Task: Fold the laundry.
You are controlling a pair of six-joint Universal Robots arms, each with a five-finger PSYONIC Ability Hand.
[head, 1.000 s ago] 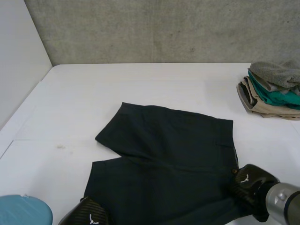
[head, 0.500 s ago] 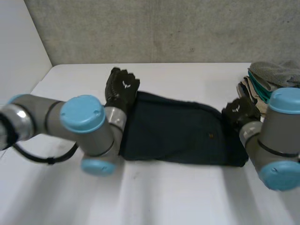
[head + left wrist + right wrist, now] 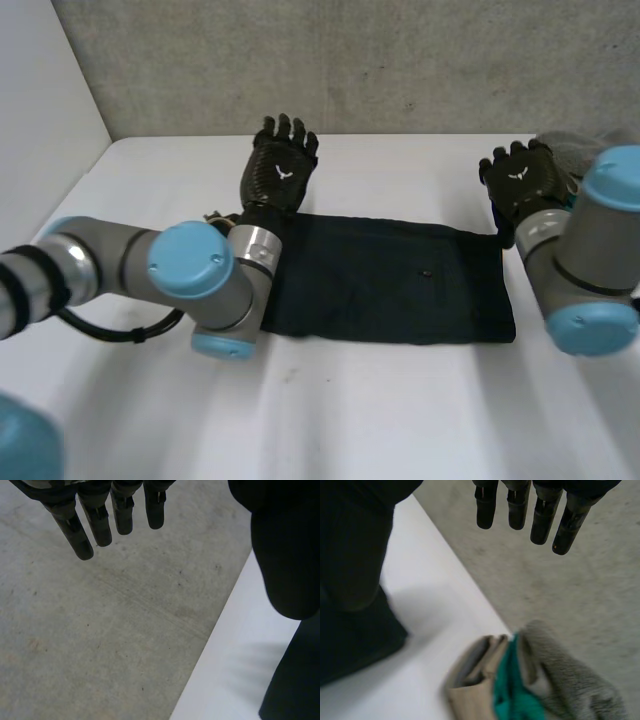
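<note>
Dark navy shorts (image 3: 390,280) lie folded into a long band across the middle of the white table (image 3: 380,410). My left hand (image 3: 280,175) is raised just beyond the band's far left corner, fingers straight and spread, holding nothing. My right hand (image 3: 522,182) is raised the same way beyond the far right corner. In the left wrist view my straight fingers (image 3: 100,520) point at the wall, with the shorts' edge (image 3: 292,680) below the thumb. In the right wrist view my straight fingers (image 3: 517,505) hang free above the table, and the shorts (image 3: 350,645) lie beside the thumb.
A pile of folded clothes (image 3: 570,152), beige, teal and grey (image 3: 520,690), sits at the table's far right, partly behind my right arm. A grey concrete wall (image 3: 400,60) runs along the table's far edge. A white side wall stands at the left.
The shorts, flat a second ago, were folded from the near edge toward the far edge. Both hands have since let go of the cloth, opened and lifted beyond its far corners.
</note>
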